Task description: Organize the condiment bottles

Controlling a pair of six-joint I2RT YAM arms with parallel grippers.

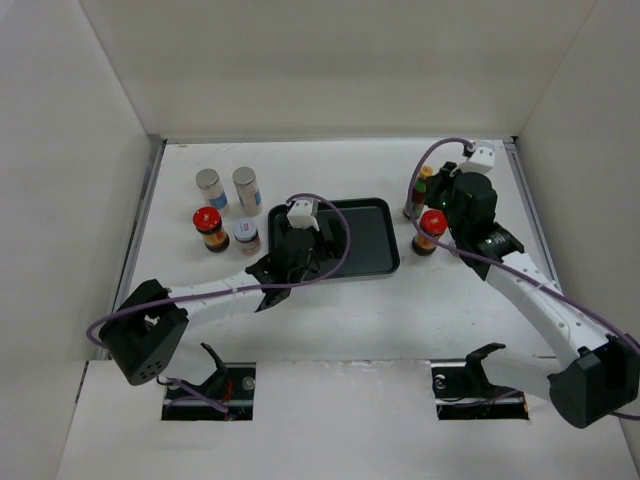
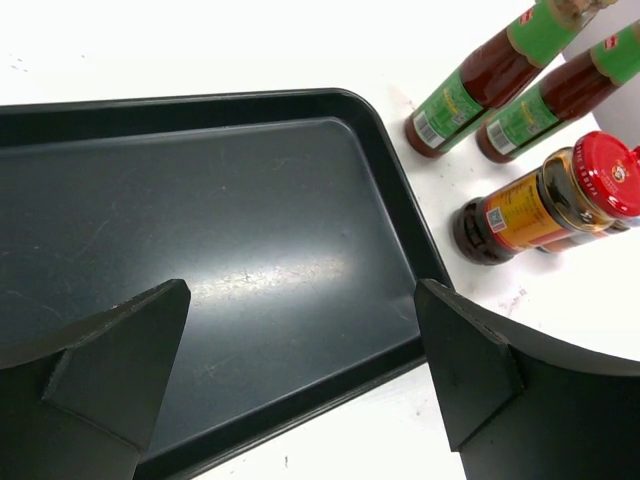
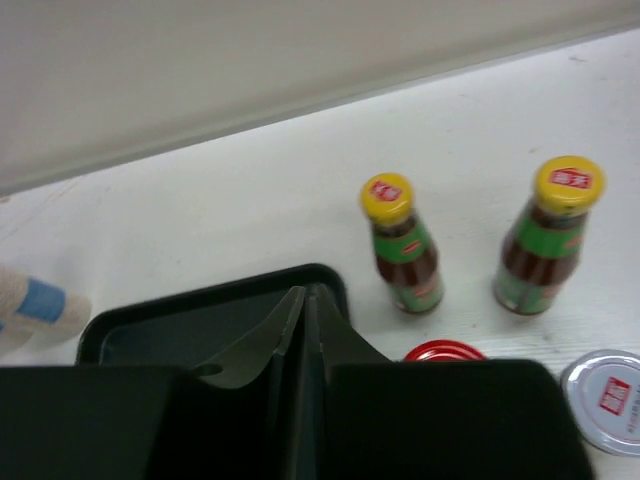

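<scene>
Beside the black tray (image 2: 240,230), green bottles (image 2: 455,100) and red-lidded jar (image 2: 530,205)

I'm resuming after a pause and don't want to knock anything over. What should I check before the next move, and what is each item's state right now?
1. Left gripper jaws open and empty: ok.
2. Right gripper jaws ready to grasp: not ok, shut on nothing.
3. Tray flat on the table, left gripper above it: ok.
4. Two green bottles upright: ok.
5. Red-lidded jar beside the right gripper upright: ok.
6. Room between right gripper and that jar: ok, the gripper is well above the lid.
</scene>
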